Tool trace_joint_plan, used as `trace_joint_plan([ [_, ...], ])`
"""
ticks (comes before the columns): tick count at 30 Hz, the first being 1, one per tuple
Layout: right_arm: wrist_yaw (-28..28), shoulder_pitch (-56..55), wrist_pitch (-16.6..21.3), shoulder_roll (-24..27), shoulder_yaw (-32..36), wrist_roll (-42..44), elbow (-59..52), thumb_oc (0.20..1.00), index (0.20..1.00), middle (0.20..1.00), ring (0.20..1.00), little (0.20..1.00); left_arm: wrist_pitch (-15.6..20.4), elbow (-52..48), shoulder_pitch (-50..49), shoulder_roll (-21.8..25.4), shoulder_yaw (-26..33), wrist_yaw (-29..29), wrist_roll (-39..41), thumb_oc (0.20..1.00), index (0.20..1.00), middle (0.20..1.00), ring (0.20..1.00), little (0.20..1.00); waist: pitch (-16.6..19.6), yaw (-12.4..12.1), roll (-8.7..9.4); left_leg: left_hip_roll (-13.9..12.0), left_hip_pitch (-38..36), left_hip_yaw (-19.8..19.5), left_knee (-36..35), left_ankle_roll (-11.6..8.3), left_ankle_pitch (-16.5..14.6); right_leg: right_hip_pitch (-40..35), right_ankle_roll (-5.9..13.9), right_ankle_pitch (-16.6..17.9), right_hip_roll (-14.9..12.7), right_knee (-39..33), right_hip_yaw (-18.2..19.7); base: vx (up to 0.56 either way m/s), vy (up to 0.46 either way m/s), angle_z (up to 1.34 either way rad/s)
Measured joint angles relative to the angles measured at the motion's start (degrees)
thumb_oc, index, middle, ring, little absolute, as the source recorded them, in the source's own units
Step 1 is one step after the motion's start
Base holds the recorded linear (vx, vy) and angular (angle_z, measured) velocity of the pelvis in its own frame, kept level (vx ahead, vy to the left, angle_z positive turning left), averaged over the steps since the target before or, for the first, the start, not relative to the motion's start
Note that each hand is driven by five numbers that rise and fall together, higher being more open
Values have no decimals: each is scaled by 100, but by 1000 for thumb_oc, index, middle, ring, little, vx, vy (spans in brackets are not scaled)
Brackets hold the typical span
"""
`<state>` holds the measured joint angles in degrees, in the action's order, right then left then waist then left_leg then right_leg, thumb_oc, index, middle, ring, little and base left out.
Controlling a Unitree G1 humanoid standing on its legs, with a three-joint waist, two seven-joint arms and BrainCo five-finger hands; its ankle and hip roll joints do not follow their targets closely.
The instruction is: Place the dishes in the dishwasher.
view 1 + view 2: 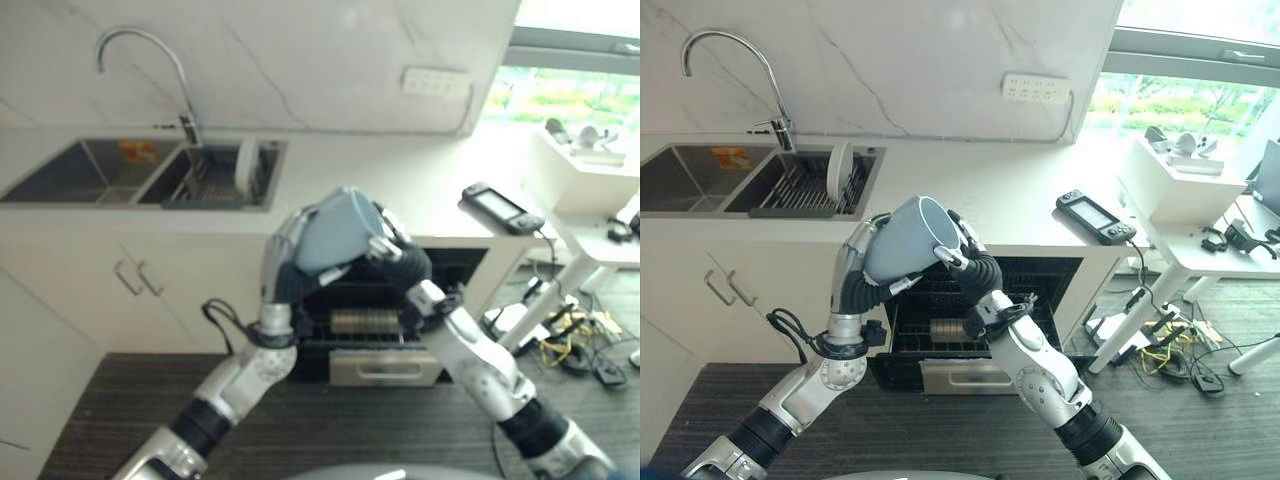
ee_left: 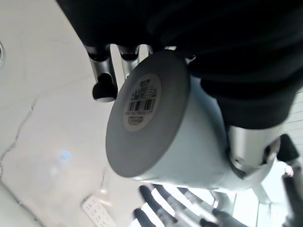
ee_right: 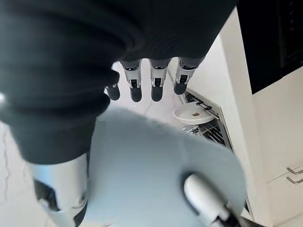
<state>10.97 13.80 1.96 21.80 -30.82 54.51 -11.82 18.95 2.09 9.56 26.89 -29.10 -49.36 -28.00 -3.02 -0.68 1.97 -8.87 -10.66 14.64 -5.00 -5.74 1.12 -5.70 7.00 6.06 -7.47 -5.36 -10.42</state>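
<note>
At centre frame, the left hand (image 1: 862,262), with the open right hand (image 1: 970,262) beside it, curls its fingers round one blue-grey cup (image 1: 908,238), held tilted in front of the open dishwasher (image 1: 985,310). It looks stiff, matt, slippery and breakable; gripping its side wall seems safest. Beyond, at upper left, one white plate (image 1: 839,171) stands in the sink (image 1: 700,180) on the worktop (image 1: 980,190).

Cup (image 1: 908,238) matt, smooth; sink (image 1: 700,180) brushed metal; wall (image 1: 900,60) glossy marble.

A kitchen: sink (image 1: 700,180), faucet (image 1: 735,60), open dishwasher (image 1: 970,310), countertop (image 1: 980,190).
</note>
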Motion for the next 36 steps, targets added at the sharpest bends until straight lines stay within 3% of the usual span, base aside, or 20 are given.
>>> trace_joint_plan([
  [24, 86, 218, -12, -130, -13, 0, 7, 1000, 1000, 1000, 1000, 1000, -224, -237, 3, 79, -17, 644, 433, 200, 200, 200, 200, 200, -227, -146, -94, -2, 74, -110, 0, -2, 0, 2, 12, -15, -10, -2, -121, -5, -2, 2],
  [36, 253, 555, -10, -230, -224, 5, 57, 1000, 1000, 1000, 1000, 1000, -64, 286, 32, -124, -134, 269, 413, 200, 200, 200, 200, 200, -232, -208, -91, 0, 52, -128, 1, -7, 4, -31, 11, -16, -10, 7, -139, 10, -2, 0],
])
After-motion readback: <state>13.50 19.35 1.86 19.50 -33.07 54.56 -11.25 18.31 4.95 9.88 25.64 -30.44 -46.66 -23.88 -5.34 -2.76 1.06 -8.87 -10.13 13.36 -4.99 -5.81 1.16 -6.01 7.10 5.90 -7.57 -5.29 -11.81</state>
